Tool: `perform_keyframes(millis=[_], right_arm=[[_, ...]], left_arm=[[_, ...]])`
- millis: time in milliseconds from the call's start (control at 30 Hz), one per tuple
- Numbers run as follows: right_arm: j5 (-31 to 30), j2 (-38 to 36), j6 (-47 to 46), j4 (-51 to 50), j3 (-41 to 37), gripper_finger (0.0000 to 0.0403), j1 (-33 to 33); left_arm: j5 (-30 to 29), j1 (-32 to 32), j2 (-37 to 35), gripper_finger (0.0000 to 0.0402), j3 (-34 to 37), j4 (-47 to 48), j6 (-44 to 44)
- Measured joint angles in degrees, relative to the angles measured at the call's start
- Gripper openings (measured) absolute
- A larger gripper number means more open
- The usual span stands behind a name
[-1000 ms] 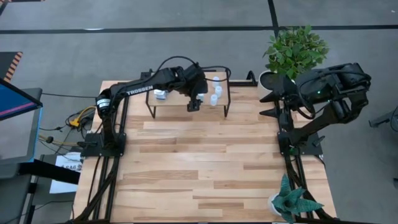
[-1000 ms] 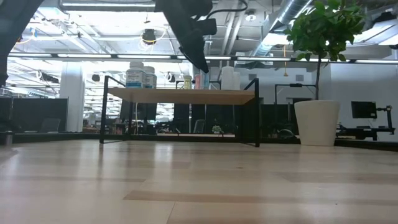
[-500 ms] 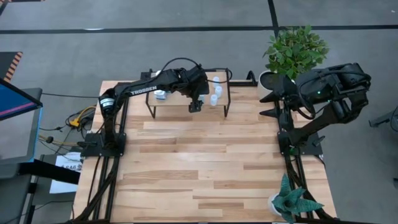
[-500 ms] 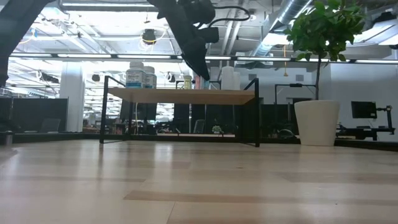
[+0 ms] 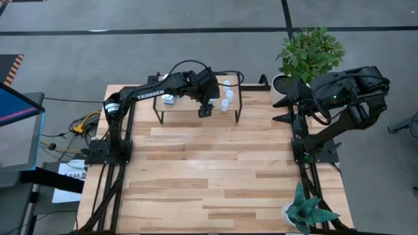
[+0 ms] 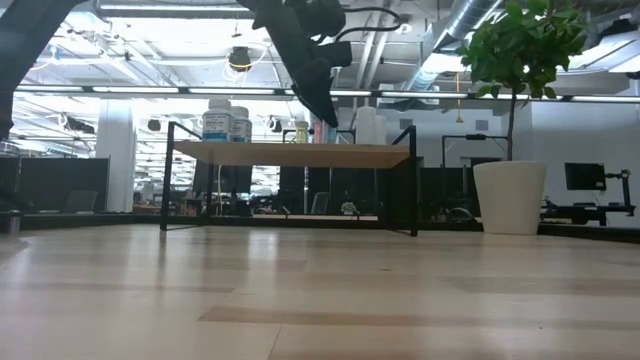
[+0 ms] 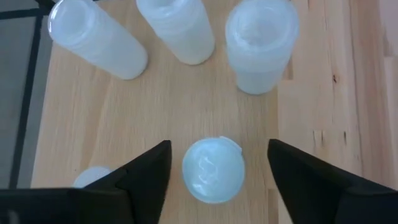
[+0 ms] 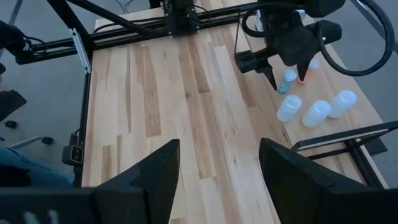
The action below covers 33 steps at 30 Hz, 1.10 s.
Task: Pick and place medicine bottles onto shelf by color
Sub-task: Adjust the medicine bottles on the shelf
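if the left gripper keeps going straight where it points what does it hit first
Most likely the pale-blue capped bottle, centred between the open fingers of the left gripper above the shelf; depth is unclear.

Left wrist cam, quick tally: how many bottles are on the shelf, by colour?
White bottles: 3
Pale-blue bottle, between the open fingers of the left gripper: 1
Bottle partly hidden behind a finger, colour unclear: 1
Total on the shelf in this view: 5
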State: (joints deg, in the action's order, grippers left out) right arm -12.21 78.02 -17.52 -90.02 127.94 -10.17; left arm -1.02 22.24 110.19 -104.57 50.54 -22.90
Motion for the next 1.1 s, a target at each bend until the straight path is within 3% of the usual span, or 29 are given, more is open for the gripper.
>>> perform_keyframes(millis=[300,633,900,1100], right_arm=[[0.0,0.0,0.0,0.0,0.0,0.024,0.0],[0.0,0.0,0.1,0.0,0.0,0.024,0.0],[0.0,0.0,0.0,0.0,-4.3,0.024,0.1],[0.0,0.0,0.0,0.0,-6.6,0.024,0.1]], left_arm=[[-0.1,0.0,0.0,0.016,0.0,1.3,0.0],[0.5,0.1,-1.6,0.0088,-1.3,4.1,1.2],[1.0,1.4,-2.0,0.009,-7.9,15.1,1.2],[6.5,4.2,-2.0,0.0092,-8.2,19.8,2.2]])
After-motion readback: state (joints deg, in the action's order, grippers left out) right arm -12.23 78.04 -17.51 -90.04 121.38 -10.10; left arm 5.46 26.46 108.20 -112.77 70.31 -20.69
